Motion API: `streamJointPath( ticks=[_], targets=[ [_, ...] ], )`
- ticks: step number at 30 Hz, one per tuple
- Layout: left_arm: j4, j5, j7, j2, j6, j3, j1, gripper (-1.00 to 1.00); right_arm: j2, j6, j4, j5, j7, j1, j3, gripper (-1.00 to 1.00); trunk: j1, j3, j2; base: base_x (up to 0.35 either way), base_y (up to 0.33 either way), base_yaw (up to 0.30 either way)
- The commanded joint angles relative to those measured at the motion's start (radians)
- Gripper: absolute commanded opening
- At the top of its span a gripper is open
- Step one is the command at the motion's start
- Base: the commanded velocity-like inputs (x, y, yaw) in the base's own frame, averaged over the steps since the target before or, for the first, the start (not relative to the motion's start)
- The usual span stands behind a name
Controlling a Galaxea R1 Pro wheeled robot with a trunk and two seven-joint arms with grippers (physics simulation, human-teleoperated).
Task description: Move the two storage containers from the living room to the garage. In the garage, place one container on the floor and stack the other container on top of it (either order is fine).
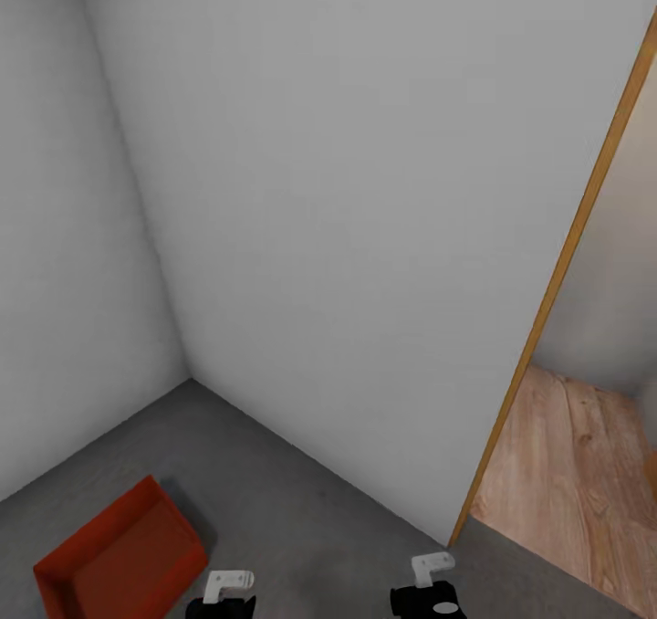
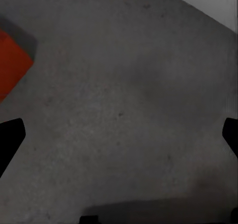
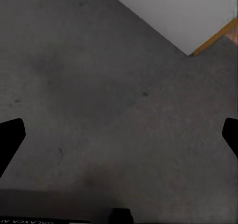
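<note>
one orange-red storage container [image 1: 119,560] sitting open-top on the dark grey concrete floor [image 1: 301,509] at seven o'clock in the head view, near the pale grey wall [image 1: 365,236] corner, left gripper [image 2: 119,140] and right gripper [image 3: 119,140] both spread wide and empty above bare concrete, wood-floored doorway [image 1: 575,491] at four o'clock

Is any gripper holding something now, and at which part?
Nothing is held: left gripper and right gripper are open over bare floor; one container sits there.
</note>
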Motion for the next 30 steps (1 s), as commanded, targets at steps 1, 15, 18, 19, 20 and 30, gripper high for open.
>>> streamJointPath(
  ticks=[1, 15, 18, 19, 20, 30],
  targets=[
    [0.002, 0.01, -0.003, 0.0, -0.004, -0.007, -0.001, 1.0, 0.0, 0.004, -0.001, 0.004, -0.006, -0.001, 0.006, 1.0, 0.0, -0.001, -0.002, 0.0, -0.128, -0.286],
    [0.002, 0.01, -0.003, 0.0, -0.004, -0.007, -0.001, 1.0, 0.0, 0.004, -0.001, 0.004, -0.007, -0.001, 0.006, 1.0, 0.0, 0.004, -0.002, 0.0, -0.169, -0.286],
    [0.002, 0.01, -0.003, 0.0, -0.004, -0.007, -0.001, 1.0, -0.001, 0.004, -0.001, 0.004, -0.006, -0.001, 0.006, 1.0, 0.0, 0.005, -0.002, 0.0, -0.276, -0.286],
    [0.002, 0.01, -0.003, 0.0, -0.004, -0.007, -0.001, 1.0, -0.001, 0.004, -0.001, 0.004, -0.006, -0.001, 0.006, 1.0, 0.0, 0.005, -0.002, 0.0, -0.285, -0.286],
    [0.002, 0.01, -0.003, 0.0, -0.004, -0.007, -0.001, 1.0, -0.001, 0.004, -0.001, 0.004, -0.006, -0.001, 0.006, 1.0, 0.0, 0.006, -0.002, 0.0, -0.289, -0.286],
    [0.002, 0.01, -0.003, 0.0, -0.004, -0.007, -0.001, 1.0, 0.0, 0.004, 0.0, 0.004, -0.006, -0.001, 0.007, 1.0, 0.0, 0.01, -0.002, 0.002, -0.293, -0.286]
  ],
)
